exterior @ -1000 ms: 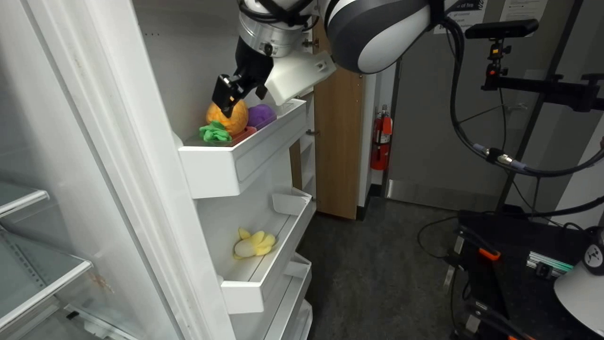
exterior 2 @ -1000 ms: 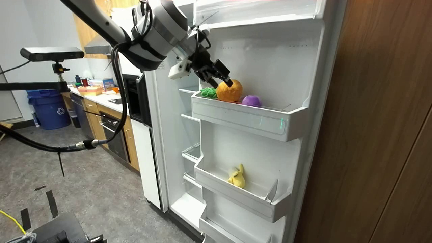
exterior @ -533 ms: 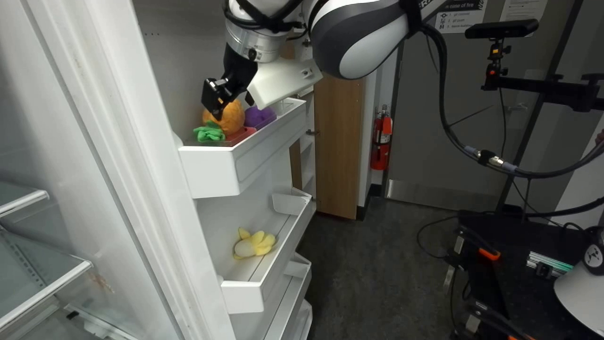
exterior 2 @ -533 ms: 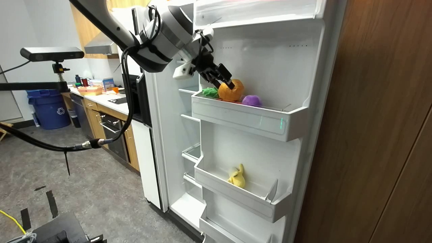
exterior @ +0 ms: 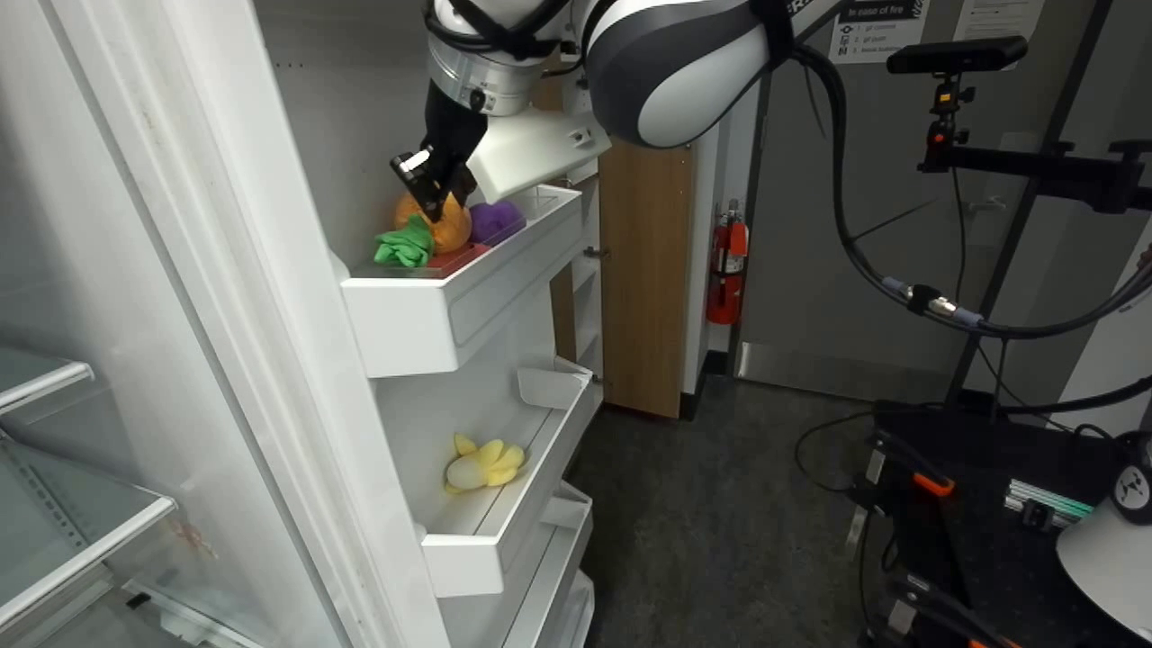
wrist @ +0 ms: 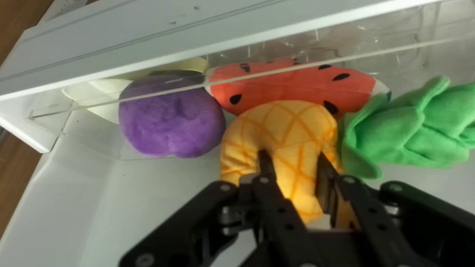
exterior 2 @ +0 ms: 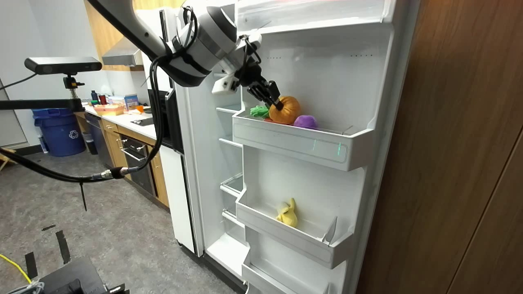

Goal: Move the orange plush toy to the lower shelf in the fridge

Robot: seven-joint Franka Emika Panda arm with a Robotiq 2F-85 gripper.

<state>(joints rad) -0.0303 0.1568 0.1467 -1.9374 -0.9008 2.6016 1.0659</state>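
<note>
In both exterior views we find the orange plush toy in the upper door bin, while in the wrist view the gripper pinches its bulging side between partly closed jaws, a shallow-looking hold that could slip on lifting

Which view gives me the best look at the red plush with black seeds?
The wrist view: it shows the red plush nearly end to end with several black seeds, though the orange plush toy overlaps its edge. Both exterior views show just a red patch low by that toy, with no clear seeds.
</note>
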